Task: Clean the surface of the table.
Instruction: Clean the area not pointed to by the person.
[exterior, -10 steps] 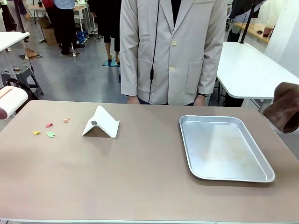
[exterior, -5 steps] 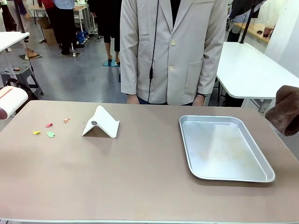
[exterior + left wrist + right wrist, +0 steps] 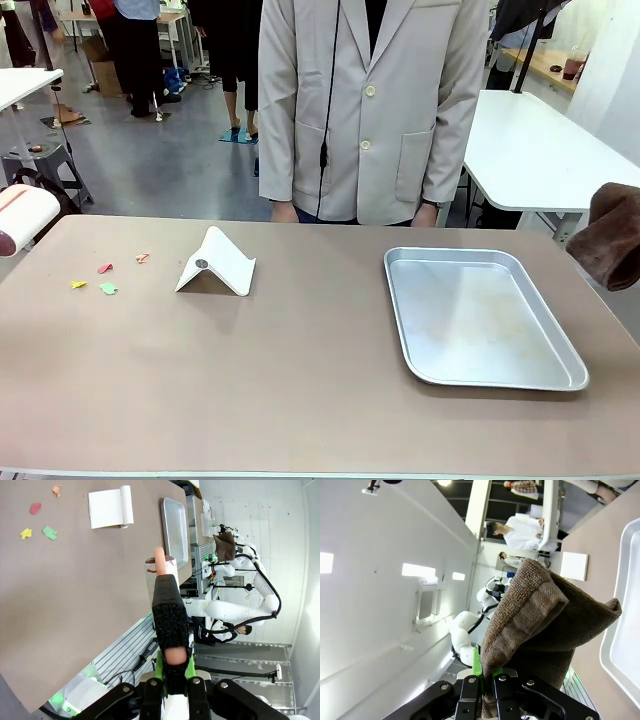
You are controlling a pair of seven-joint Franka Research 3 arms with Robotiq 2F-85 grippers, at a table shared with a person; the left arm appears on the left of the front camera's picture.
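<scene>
The brown table (image 3: 300, 380) carries several small coloured paper scraps (image 3: 107, 288) near its left end. In the left wrist view my left gripper (image 3: 174, 666) is shut on the black foam handle of a lint roller (image 3: 169, 612), held above the table's near edge (image 3: 75, 605). The roller's white head (image 3: 22, 215) pokes in at the left edge of the front view. My right gripper (image 3: 487, 674) is shut on a folded brown cloth (image 3: 535, 615). That cloth (image 3: 610, 235) hangs in the air just past the table's right end.
A silver tray (image 3: 400, 300) lies on the right half of the table. A white folded card (image 3: 215, 265) stands left of the middle, near the scraps. A person in a beige coat (image 3: 370, 110) stands at the far edge with both hands at the rim.
The brown cloth at the right edge has shifted slightly to the right and turned a little. Nothing else has moved.
</scene>
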